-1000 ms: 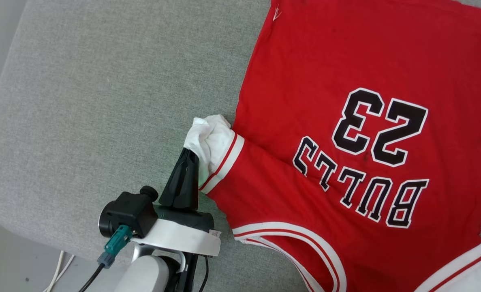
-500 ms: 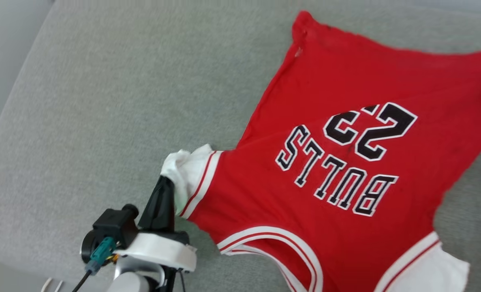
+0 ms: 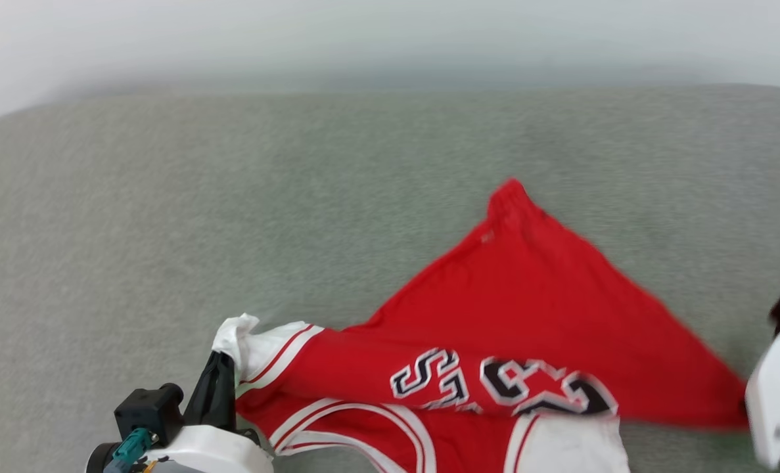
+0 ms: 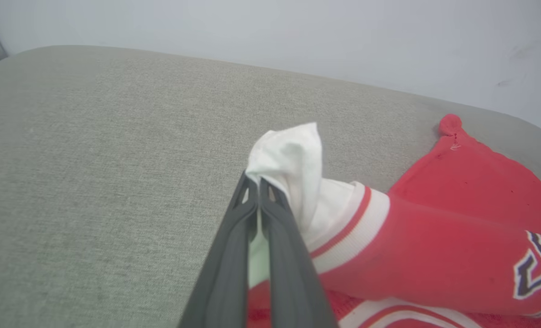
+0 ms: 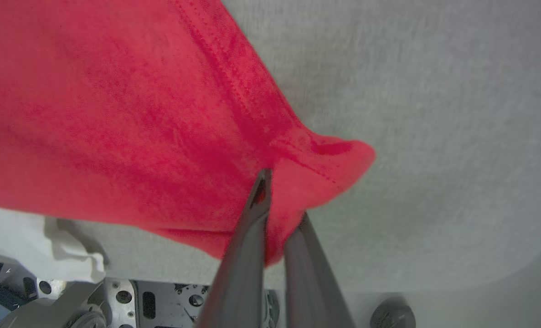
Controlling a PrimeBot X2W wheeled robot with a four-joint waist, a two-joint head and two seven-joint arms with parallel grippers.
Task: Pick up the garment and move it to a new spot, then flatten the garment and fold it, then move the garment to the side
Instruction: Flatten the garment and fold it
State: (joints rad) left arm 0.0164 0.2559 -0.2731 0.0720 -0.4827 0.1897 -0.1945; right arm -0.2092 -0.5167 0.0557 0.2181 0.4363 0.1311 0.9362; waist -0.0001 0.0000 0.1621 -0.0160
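Left gripper (image 4: 257,181) jaws clamped on garment (image 3: 527,289) white sleeve; right gripper (image 5: 283,197) jaws pinch red hem. Lettering blurred, half folded under, at the shirt's fold.

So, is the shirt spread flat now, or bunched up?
Not flat: the shirt, pinched at its white end by the left gripper and a red corner by the right gripper, folds over its own lettering.

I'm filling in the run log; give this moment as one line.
left gripper: shut on garment white sleeve | right gripper: shut on red corner | garment: stretched between both, far corner on grey cushion
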